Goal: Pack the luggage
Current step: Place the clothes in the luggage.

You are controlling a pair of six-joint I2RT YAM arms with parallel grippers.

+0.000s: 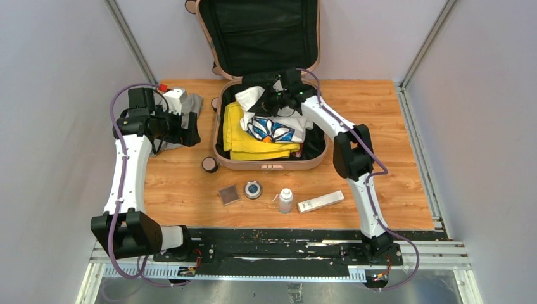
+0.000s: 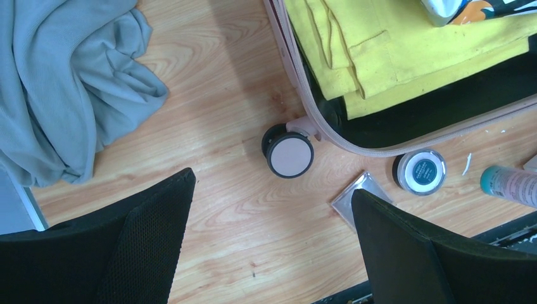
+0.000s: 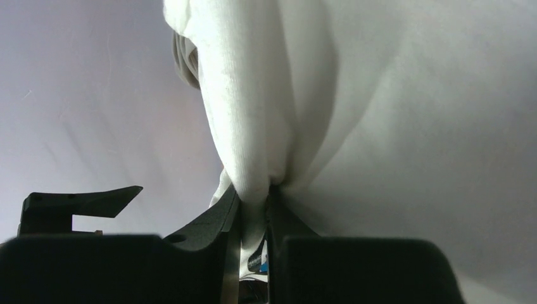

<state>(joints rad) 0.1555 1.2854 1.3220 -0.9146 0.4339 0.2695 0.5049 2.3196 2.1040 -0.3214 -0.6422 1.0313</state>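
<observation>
1. Luggage (image 1: 266, 164), pale pink and hard-shelled, was seen lying open at the far middle of the wooden table (image 1: 392, 164). Its black-lined lid was stood upright against the back wall.
2. Its lower half was taken up mostly by a folded yellow garment (image 1: 244, 136) laid along the left and front. Black lining was left showing at the right.
3. A white shirt (image 1: 269, 123) with a blue and white flower print was draped over the yellow garment. A bunched fold of it was pinched between the narrowed jaws of the right gripper (image 1: 278, 100), held over the far part of the lower shell. That arm was stretched across the shell's right side.
4. A grey garment (image 1: 190, 104) was left crumpled on the table to the left of the luggage, apart from it. The left gripper (image 1: 180, 126) was held just beside it, jaws spread wide with nothing between them.
5. A row of small things was set on the wood in front of the luggage: a flat white stick (image 1: 320, 201), a small bottle (image 1: 285, 201), a square compact (image 1: 228, 194) and a round jar (image 1: 252, 189).
6. A pink-faced black wheel (image 1: 209, 164) was seen at the luggage's near left corner.
7. Bare wood was seen right of the luggage as far as the table's right edge, and on the left between the grey garment and the near edge.
</observation>
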